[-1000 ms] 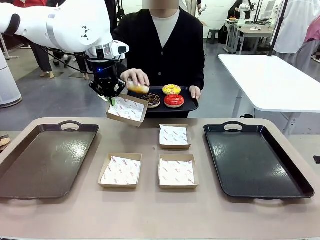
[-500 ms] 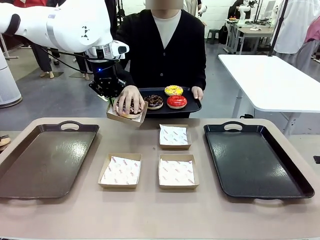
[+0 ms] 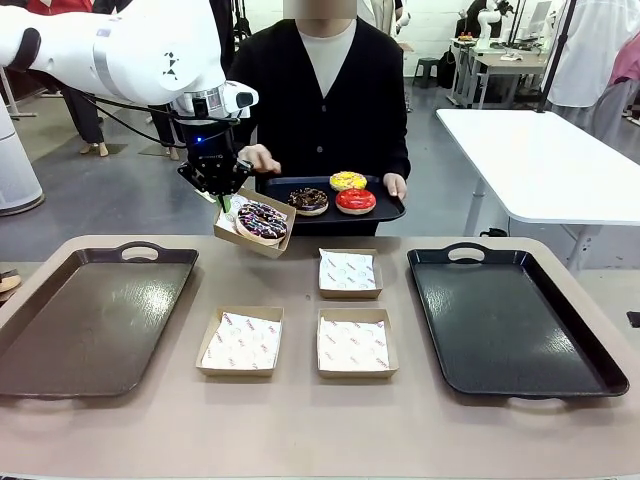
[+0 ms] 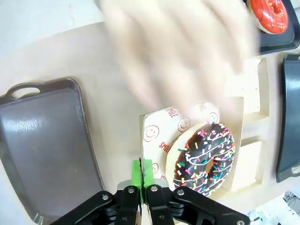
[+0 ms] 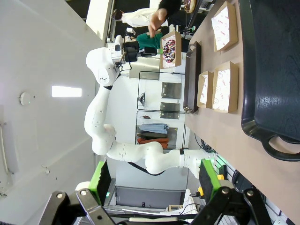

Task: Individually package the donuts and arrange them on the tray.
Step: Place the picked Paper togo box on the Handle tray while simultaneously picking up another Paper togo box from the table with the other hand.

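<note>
We see the left pincer [image 3: 225, 202] pressed together on one wall of a box [image 3: 245, 240], holding it off the tabletop [image 3: 300, 430], a little tilted, near the far edge. We judge it is held out so the person can load it without reaching across. The sprinkle donut [image 3: 262, 220] lies in that box on the printed liner [image 4: 159, 136]. In the left wrist view it sits toward the side away from the green pads [image 4: 136, 171] and does not touch them.

One hand [image 3: 260, 157] is just behind the pincer, clear of the donut, and blurred in the wrist view. The other hand [image 3: 392, 185] holds a small tray [image 3: 385, 213] at waist height. On it are the brown donut [image 3: 308, 200], yellow donut [image 3: 347, 180] and red donut [image 3: 355, 200], all unboxed.

Three empty boxes [image 3: 348, 272] wait on the tabletop between the left tray [image 3: 90, 320] and right tray [image 3: 510, 320], with nothing on either. We judge that the middle spot suits either arm.

The right pincer [image 5: 154, 173] is spread wide, holds nothing, and is held up high by the right tray's near end.

We judge one of four is boxed and none is on a big tray. The next move is likely to carry this box to a tray. The grip is on one thin wall only, so the box may sag or swing and should be kept level.
</note>
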Controlling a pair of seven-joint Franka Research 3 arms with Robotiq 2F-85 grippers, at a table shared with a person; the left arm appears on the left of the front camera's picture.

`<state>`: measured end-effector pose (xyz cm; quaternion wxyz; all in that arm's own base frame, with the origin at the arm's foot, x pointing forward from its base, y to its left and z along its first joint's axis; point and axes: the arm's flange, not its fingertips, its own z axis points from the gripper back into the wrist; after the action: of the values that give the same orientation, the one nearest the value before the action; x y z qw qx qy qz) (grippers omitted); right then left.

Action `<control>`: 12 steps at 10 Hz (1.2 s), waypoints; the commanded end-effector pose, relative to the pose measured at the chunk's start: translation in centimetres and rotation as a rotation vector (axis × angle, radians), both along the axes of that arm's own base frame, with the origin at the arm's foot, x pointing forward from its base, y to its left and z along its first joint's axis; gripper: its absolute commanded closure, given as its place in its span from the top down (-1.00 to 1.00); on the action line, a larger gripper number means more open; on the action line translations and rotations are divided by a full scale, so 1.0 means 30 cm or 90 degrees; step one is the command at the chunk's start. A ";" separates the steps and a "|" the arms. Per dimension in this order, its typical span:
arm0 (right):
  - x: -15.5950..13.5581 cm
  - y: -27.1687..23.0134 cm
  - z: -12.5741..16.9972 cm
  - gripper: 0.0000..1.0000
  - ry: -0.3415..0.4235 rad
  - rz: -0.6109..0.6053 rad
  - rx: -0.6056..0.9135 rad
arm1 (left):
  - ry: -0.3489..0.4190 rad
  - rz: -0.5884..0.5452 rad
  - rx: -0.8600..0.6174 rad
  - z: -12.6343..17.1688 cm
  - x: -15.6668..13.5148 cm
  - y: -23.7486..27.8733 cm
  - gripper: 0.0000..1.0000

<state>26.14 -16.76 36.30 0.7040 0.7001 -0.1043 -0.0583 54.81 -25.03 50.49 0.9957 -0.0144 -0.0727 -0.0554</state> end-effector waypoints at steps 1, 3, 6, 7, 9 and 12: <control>-0.003 0.003 0.000 1.00 -0.007 0.000 0.009 | -0.002 -0.003 0.001 0.003 0.002 0.006 -1.00; -0.003 0.003 0.000 1.00 -0.007 0.000 0.009 | -0.002 -0.003 0.001 0.003 0.002 0.006 -1.00; -0.003 0.003 0.000 1.00 -0.007 0.000 0.009 | -0.002 -0.003 0.001 0.003 0.002 0.006 -1.00; -0.003 0.003 0.000 1.00 -0.007 0.000 0.009 | -0.002 -0.003 0.001 0.003 0.002 0.006 -1.00; -0.003 0.003 0.000 1.00 -0.007 0.000 0.009 | -0.002 -0.003 0.001 0.003 0.002 0.006 -1.00; 0.132 0.124 0.125 1.00 -0.003 0.018 -0.118 | 0.008 -0.029 -0.021 0.038 -0.008 0.107 -0.97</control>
<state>27.77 -15.63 37.40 0.7326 0.6713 -0.1036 -0.0425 55.11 -23.99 50.76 0.9954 -0.0176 -0.0718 -0.0614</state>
